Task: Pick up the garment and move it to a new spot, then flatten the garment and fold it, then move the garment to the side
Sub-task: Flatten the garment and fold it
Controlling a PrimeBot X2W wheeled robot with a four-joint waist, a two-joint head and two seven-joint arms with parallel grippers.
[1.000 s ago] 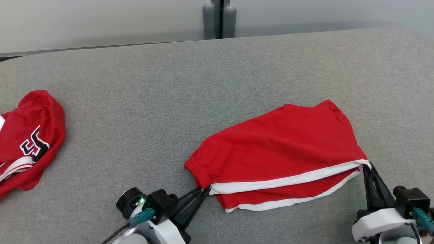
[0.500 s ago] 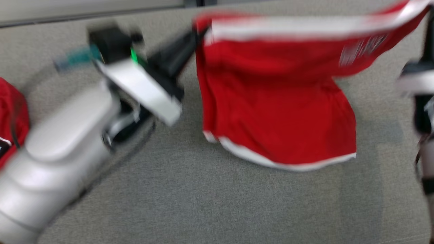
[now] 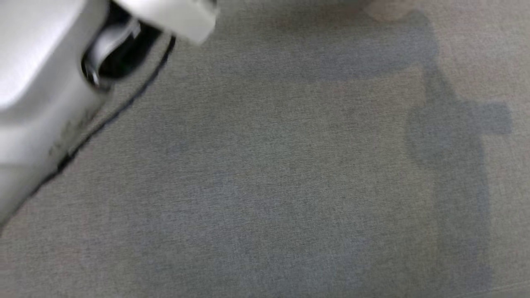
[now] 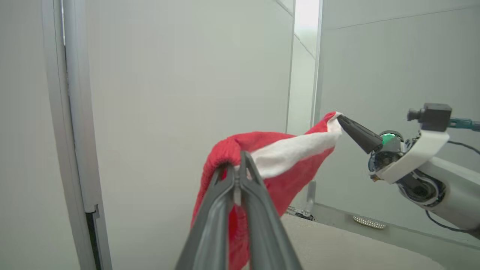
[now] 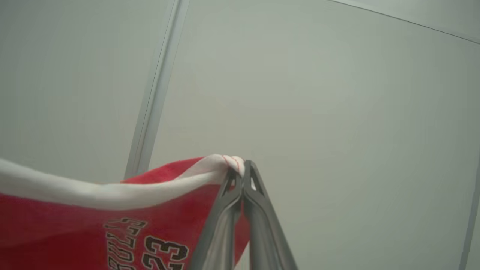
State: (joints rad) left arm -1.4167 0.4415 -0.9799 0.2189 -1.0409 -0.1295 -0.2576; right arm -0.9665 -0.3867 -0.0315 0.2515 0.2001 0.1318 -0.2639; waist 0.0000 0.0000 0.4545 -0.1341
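Observation:
The garment (image 4: 292,150) is a pair of red shorts with white trim, hanging in the air, stretched between both grippers. In the left wrist view my left gripper (image 4: 237,159) is shut on its red elastic waistband. My right gripper (image 4: 339,118) pinches the white-trimmed corner at the far end. In the right wrist view the right gripper (image 5: 243,165) is shut on that white hem, and the garment (image 5: 75,225) sags away to the left with black lettering and "23" showing. My pale left forearm (image 3: 41,82) crosses the upper left of the head view.
The grey fabric table (image 3: 265,186) spreads below, with the blurred shadows (image 3: 447,136) of an arm and the cloth on its right side. Pale wall panels and a vertical frame (image 4: 75,112) stand behind the raised garment.
Both grippers have lifted the garment off the table and high into the air. The head view has shifted, and the shorts and the other red garment have left it.

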